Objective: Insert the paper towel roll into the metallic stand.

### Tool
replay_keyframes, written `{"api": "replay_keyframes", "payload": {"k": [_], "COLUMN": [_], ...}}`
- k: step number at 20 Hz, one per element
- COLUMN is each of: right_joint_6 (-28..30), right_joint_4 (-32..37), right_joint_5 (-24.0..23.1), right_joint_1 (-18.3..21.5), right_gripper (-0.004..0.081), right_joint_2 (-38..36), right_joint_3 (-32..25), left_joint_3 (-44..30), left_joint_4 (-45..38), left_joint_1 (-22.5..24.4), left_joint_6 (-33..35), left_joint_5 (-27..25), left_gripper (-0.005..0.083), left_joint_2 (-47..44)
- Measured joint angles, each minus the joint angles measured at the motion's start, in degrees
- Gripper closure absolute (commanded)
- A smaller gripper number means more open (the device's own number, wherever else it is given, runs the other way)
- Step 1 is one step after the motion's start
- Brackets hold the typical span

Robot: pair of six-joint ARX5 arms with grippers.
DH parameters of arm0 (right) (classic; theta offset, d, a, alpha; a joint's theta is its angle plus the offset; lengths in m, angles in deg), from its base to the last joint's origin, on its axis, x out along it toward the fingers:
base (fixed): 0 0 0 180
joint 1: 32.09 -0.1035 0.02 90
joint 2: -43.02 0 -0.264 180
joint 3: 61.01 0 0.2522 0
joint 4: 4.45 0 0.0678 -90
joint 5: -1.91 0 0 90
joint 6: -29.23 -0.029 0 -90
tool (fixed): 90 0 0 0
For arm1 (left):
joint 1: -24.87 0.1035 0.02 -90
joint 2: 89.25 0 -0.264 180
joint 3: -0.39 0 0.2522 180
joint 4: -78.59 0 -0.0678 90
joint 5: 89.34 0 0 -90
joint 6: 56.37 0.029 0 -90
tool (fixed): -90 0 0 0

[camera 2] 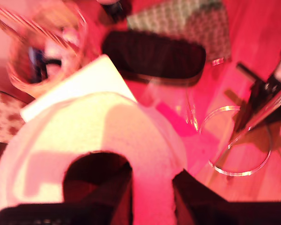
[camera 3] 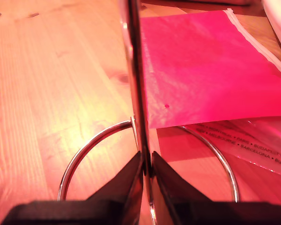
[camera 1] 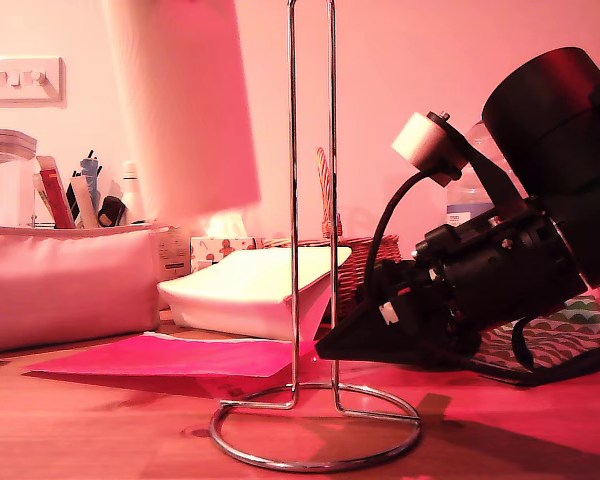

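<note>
My first pincer pinches the paper towel roll, held above the tabletop. My second pincer clamps the metallic stand's upright

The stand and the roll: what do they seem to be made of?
The stand looks like thin metal wire with a shiny chrome finish; its ring base mirrors the light. The roll looks like soft white paper, matte, wound round a hollow core that shows in the first wrist view.

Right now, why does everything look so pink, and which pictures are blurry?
All three views carry a strong pink-red cast. The exterior view smears the paper towel roll; the first wrist view is soft throughout, its wicker basket blurred; the second wrist view blurs the metallic stand up close.
</note>
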Motion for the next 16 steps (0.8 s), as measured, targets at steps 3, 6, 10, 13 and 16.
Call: {"api": "replay_keyframes", "payload": {"k": [3,6,10,13,16], "right_joint_6": [0.0,0.9,2.4,3.5,3.5], "right_joint_4": [0.0,0.0,-0.1,0.3,0.5], "right_joint_5": [0.0,-0.1,-1.4,-2.0,-2.0], "right_joint_1": [0.0,0.0,-0.3,-0.3,-0.4], "right_gripper": [0.0783,0.0783,0.0783,0.0783,0.0783], "right_joint_2": [0.0,0.0,0.0,0.8,3.4], "right_joint_3": [0.0,0.0,0.0,0.3,2.6], "left_joint_3": [5.5,9.9,9.9,9.9,10.2], "left_joint_4": [1.0,0.9,1.5,1.5,1.5], "left_joint_1": [-1.0,-1.0,-1.0,-1.0,-1.4], "left_joint_6": [-2.0,-4.3,-4.6,-4.8,-5.7], "left_joint_5": [2.0,4.1,4.4,7.2,8.7], "left_gripper": [0.0798,0.0798,0.0798,0.0798,0.0798], "left_joint_2": [0.0,-0.9,-5.7,-9.6,-10.9]}}
